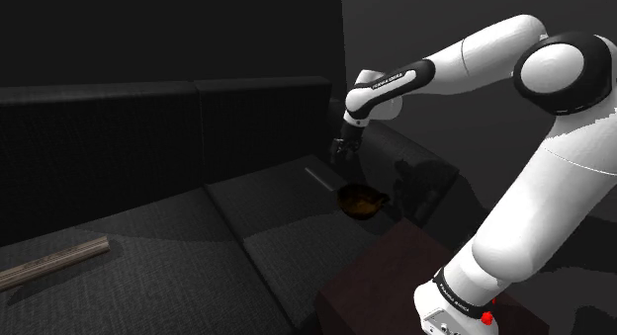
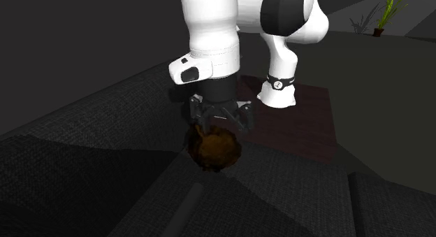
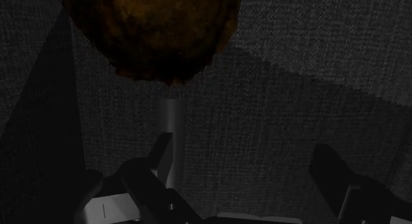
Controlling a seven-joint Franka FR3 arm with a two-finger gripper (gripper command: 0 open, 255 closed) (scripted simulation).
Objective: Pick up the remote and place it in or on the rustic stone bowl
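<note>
Remote (image 3: 171,123) lies flat on dark sofa cushion (image 1: 148,244), one end just beside rough brown bowl (image 3: 152,31); claw (image 3: 244,166) hangs above, fingers wide apart, holding nothing, remote passing by one finger.

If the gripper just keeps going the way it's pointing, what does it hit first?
Probably the dark sofa cushion: the open gripper points down at bare fabric. The remote lies off-centre, in line with one finger, so that finger may clip it first. Depth is unclear.
</note>
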